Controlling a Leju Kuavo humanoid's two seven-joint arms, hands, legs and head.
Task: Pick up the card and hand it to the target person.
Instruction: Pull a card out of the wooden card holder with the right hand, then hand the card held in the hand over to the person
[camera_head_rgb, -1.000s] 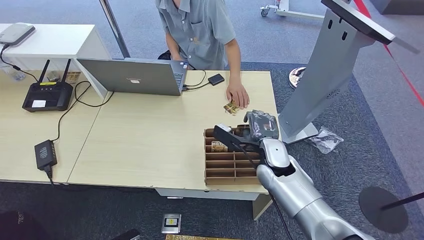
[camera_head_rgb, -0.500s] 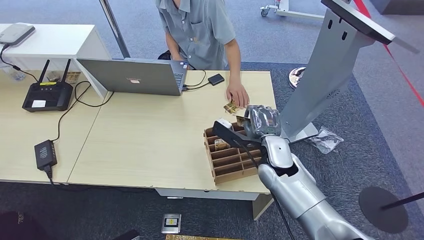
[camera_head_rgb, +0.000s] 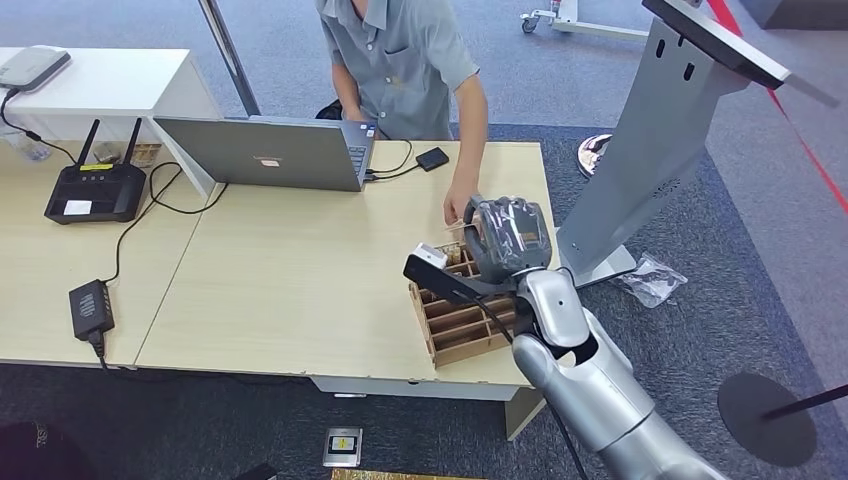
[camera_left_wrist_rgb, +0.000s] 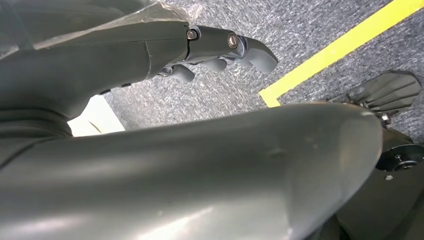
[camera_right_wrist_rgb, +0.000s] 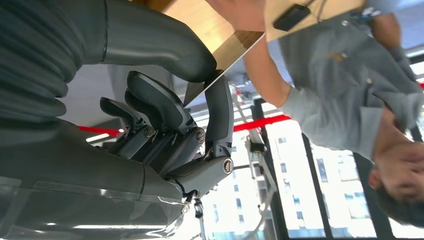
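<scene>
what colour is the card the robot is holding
Gold with a shiny, mirror-like face; the card shows best in the right wrist view, pinched by the right hand.

Right hand (camera_head_rgb: 505, 238) with card (camera_right_wrist_rgb: 223, 52) now higher, nearer person's hand (camera_head_rgb: 460, 203)

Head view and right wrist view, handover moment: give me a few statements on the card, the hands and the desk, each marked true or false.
1. The right hand pinches the card between thumb and a finger. True.
2. The person's hand touches the card's far end. True.
3. The laptop lies closed flat. False: its lid stands open.
4. The left hand holds a card. False: it hangs over the carpet, holding nothing.
5. The cardboard divider tray sits beside the router. False: it is at the desk's other end, under the right hand.
</scene>
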